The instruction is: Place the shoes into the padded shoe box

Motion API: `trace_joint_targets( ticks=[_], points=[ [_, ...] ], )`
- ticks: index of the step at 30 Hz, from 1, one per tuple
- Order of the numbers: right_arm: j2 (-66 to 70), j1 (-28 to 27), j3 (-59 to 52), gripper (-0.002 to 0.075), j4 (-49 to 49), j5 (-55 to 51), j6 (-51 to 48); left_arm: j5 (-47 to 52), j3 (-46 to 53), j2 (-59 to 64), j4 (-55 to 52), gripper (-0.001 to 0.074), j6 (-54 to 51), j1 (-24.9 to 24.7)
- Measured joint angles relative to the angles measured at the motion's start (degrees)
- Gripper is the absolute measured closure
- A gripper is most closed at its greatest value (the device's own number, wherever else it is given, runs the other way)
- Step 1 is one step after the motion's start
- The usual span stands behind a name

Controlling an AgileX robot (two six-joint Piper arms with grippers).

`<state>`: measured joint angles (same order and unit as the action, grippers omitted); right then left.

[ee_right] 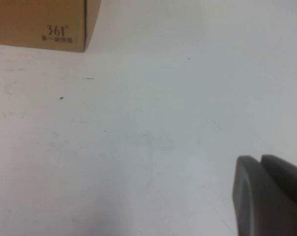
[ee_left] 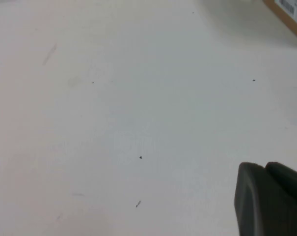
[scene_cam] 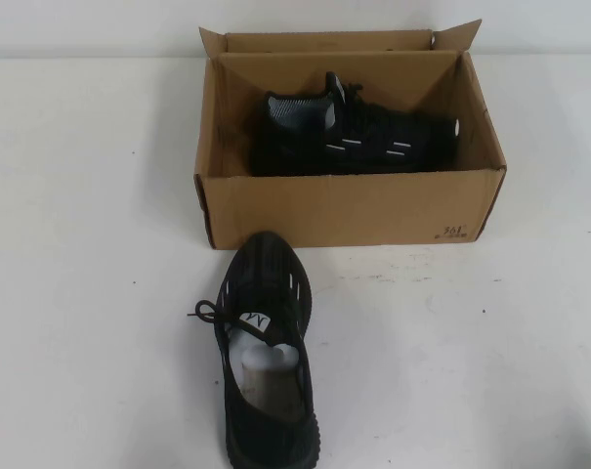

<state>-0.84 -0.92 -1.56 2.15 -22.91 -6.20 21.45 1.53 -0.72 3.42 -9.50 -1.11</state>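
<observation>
Shoe in the box (scene_cam: 358,137): one black knit sneaker lay on its side inside the box, toe toward the robot's right, its striped grey-white collar toward the left, white dash marks showing along its flank.

Shoe on the table (scene_cam: 266,352): the second sneaker stood upright on its sole in front of the box, toe pointing at the near wall and close to it, heel toward the robot. Its pale insole and black laces faced up; one lace loop trailed off to the left.

Padded shoe box (scene_cam: 354,207): brown corrugated cardboard, open at the top, short flaps upright at the back corners. Small dark marks sat at the near right corner; in the right wrist view that corner (ee_right: 38,24) showed printed marks reading "361°" over smaller characters.

Table (scene_cam: 80,244): white, with faint scuffs and a few dark specks.

Left gripper (ee_left: 271,199): out of the high view; only a dark part of it showed at the edge of its wrist view, above bare table, a corner of the box (ee_left: 290,14) well apart from it. Claw state: closed.

Right gripper (ee_right: 268,196): likewise only a dark edge in its own wrist view, over bare table, away from the box corner. Claw state: closed.
</observation>
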Motion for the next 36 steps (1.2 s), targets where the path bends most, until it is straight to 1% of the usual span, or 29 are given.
trace_joint_targets(
  ticks=[16, 19, 27, 33, 36],
  points=[
    [0.00, 0.00, 0.00, 0.0734, 0.00, 0.00, 0.00, -0.10, 0.00, 0.00, 0.62, 0.0739, 0.00, 0.00],
    [0.00, 0.00, 0.00, 0.0734, 0.00, 0.00, 0.00, -0.21, 0.00, 0.00, 2.15, 0.0739, 0.00, 0.00],
    [0.00, 0.00, 0.00, 0.0734, 0.00, 0.00, 0.00, -5.47, 0.00, 0.00, 14.44, 0.0739, 0.10, 0.00],
    [0.00, 0.00, 0.00, 0.0734, 0.00, 0.00, 0.00, -11.64, 0.00, 0.00, 29.77, 0.0739, 0.21, 0.00],
    [0.00, 0.00, 0.00, 0.0734, 0.00, 0.00, 0.00, -15.02, 0.00, 0.00, 34.58, 0.0739, 0.34, 0.00]
  ],
)
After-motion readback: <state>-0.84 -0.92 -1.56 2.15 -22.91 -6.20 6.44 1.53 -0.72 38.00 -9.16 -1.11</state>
